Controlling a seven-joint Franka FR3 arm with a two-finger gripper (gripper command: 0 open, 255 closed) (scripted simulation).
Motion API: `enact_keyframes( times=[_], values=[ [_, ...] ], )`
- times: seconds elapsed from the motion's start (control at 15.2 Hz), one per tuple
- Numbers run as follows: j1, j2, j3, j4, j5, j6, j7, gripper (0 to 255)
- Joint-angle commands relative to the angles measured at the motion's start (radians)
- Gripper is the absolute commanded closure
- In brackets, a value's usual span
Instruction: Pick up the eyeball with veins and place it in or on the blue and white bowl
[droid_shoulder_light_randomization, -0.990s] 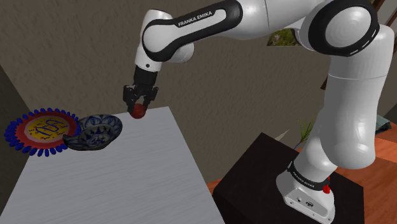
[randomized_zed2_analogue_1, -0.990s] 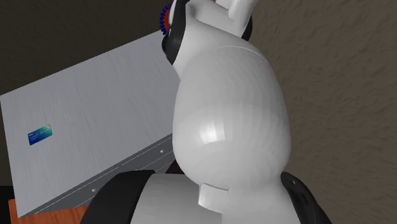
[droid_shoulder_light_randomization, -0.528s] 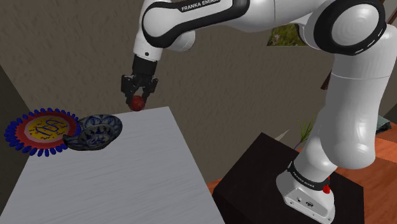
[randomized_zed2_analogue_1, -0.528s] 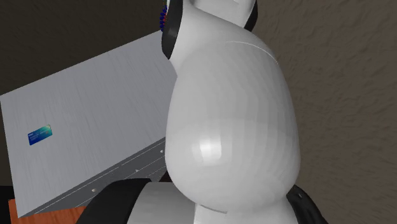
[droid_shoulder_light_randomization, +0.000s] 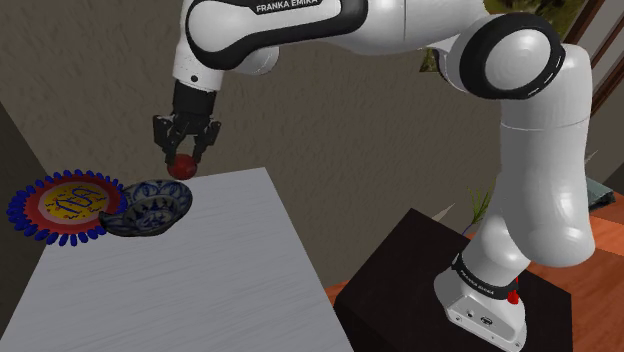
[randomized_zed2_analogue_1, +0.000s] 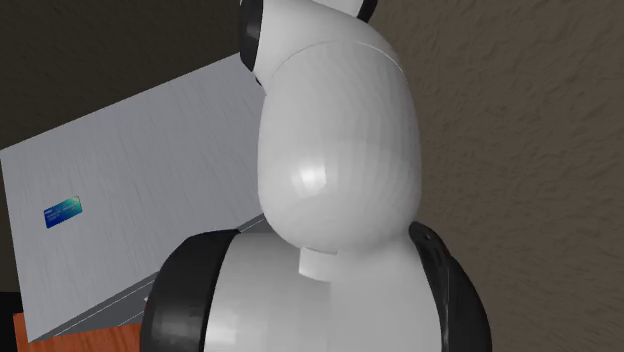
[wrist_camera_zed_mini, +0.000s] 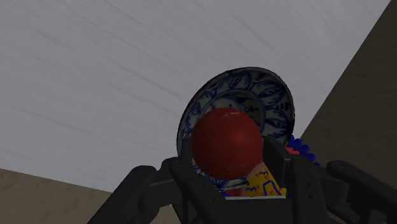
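Observation:
My black gripper (droid_shoulder_light_randomization: 182, 163) is shut on a dark red ball, the eyeball (droid_shoulder_light_randomization: 182, 166), and holds it in the air above the table's far edge. The blue and white bowl (droid_shoulder_light_randomization: 149, 205) sits on the pale grey table (droid_shoulder_light_randomization: 200, 280), just below the gripper and toward the shoulder view's left. In the wrist view the red eyeball (wrist_camera_zed_mini: 227, 143) is clasped between the fingers, and the bowl (wrist_camera_zed_mini: 267, 95) lies right behind it.
A round plate (droid_shoulder_light_randomization: 62, 208) with a red and yellow centre and blue beaded rim touches the bowl on its left. A small blue card (randomized_zed2_analogue_1: 61, 211) lies on the table in the second exterior view. The white arm (randomized_zed2_analogue_1: 335, 180) blocks much of that view. The dark stand (droid_shoulder_light_randomization: 400, 290) is lower right.
The gripper has risen and carried the eyeball toward the shoulder view's left, from beside the bowl's right to nearly above its rim. The bowl and plate have not moved.

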Motion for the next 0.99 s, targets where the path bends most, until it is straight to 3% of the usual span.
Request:
enact_keyframes(
  times=[0.0,0.33,0.92],
  values=[
    [0.035,0.087,0.000,0.133,-0.028,-0.037,0.044,255],
    [0.133,0.343,-0.010,0.557,-0.088,-0.186,0.137,255],
    [0.122,0.325,-0.009,0.405,-0.078,-0.055,0.111,255]
  ],
)
